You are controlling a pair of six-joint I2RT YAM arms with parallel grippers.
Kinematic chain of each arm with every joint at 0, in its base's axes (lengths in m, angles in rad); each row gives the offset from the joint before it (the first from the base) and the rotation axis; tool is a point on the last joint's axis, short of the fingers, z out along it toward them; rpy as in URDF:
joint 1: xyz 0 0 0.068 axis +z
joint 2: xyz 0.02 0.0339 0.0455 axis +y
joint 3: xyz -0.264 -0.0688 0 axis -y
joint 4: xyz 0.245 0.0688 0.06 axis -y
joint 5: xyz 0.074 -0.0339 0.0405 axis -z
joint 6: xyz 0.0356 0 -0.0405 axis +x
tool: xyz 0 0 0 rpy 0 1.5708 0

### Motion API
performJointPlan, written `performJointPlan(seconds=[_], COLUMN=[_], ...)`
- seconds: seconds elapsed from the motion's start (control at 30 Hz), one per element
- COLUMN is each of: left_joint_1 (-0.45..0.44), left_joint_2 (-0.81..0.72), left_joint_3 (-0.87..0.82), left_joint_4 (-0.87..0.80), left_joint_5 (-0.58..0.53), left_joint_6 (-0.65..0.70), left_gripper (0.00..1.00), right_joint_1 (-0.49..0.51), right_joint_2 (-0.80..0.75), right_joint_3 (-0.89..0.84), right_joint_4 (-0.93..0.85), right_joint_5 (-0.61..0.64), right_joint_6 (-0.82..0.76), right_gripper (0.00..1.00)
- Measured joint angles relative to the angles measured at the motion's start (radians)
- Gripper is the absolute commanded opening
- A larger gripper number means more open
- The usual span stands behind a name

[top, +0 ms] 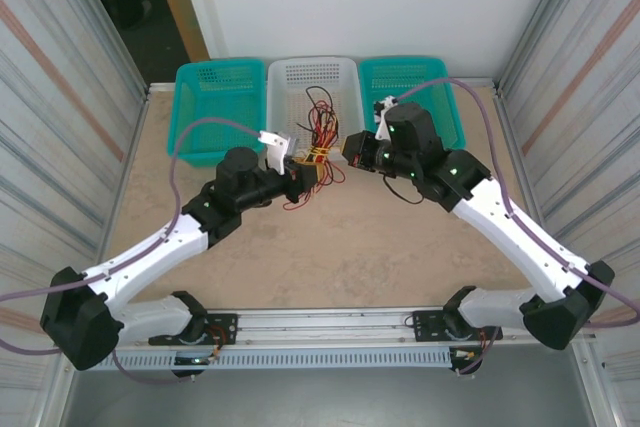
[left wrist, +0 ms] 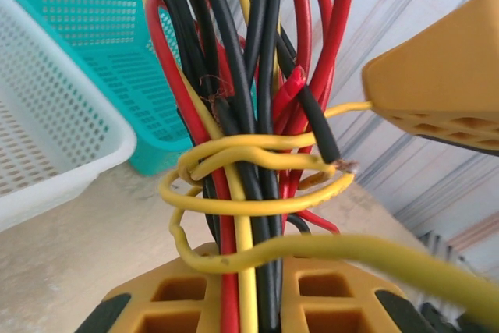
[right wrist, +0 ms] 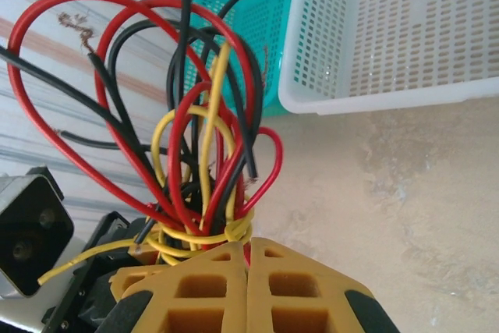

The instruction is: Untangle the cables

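The cables (top: pixel 318 147) form one knotted bundle of red, yellow and black wires held above the bench (top: pixel 330 257), just in front of the white basket (top: pixel 312 72) that stands between two teal baskets (top: pixel 220 97) at the far edge. The left end effector (top: pixel 298 173) comes at the bundle from the left and the right end effector (top: pixel 352 151) from the right, so the tangle sits between their tips. In the left wrist view, the left end effector (left wrist: pixel 249 274) pinches the bundle: red, yellow and black strands run straight down through the narrow gap between its yellow fingers (left wrist: pixel 171 302). Just above them, a yellow wire (left wrist: pixel 257 161) is wound several times around the others. One yellow strand leads off to the tip of the right end effector (left wrist: pixel 437 91). In the right wrist view, the right end effector (right wrist: pixel 248 259) has its fingers pressed together at the base of the tangle, gripping a single yellow strand. The red loops (right wrist: pixel 117 99) fan upward from its tip.
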Motion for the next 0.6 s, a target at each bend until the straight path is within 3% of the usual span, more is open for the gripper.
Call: performJointPlan(seconds=[0.33,0.6], left_joint_1=[0.022,0.038], left_joint_2=[-0.005,0.007], left_joint_3=[-0.053,-0.059], left_joint_4=[0.209,0.316], left_joint_5=[0.126,0.233], left_joint_6=[-0.138,-0.214], left_gripper=[0.00,0.00], right_joint_1=[-0.109,-0.132], right_joint_2=[-0.089,-0.116], right_joint_3=[-0.119,-0.134], right_joint_4=[0.077,0.094], right_joint_5=[-0.089,-0.111], right_joint_6=[0.049,0.053], right_gripper=[0.00,0.00])
